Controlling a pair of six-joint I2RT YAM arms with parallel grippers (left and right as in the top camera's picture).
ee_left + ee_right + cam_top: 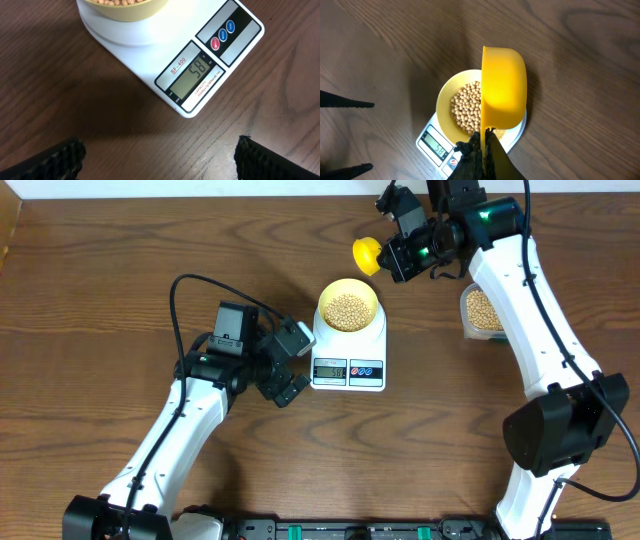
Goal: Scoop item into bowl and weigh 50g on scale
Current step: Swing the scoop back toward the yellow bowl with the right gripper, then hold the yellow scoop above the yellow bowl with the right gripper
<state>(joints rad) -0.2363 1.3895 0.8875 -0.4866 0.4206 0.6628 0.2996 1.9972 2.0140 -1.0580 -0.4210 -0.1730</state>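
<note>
The pale yellow bowl (348, 305) sits on the white scale (349, 370), holding a heap of tan beans (348, 309). The scale's display (192, 77) reads 58. My right gripper (405, 255) is shut on the handle of a yellow scoop (367, 254), held up behind and to the right of the bowl. In the right wrist view the scoop (503, 87) hangs on its side above the bowl (447, 102) and the beans (466, 107). My left gripper (292, 362) is held open above the table just left of the scale, its fingers (60, 159) wide apart with nothing between them.
A clear container (481, 310) with more beans stands at the right, partly under the right arm. A black cable (190, 285) loops over the table behind the left arm.
</note>
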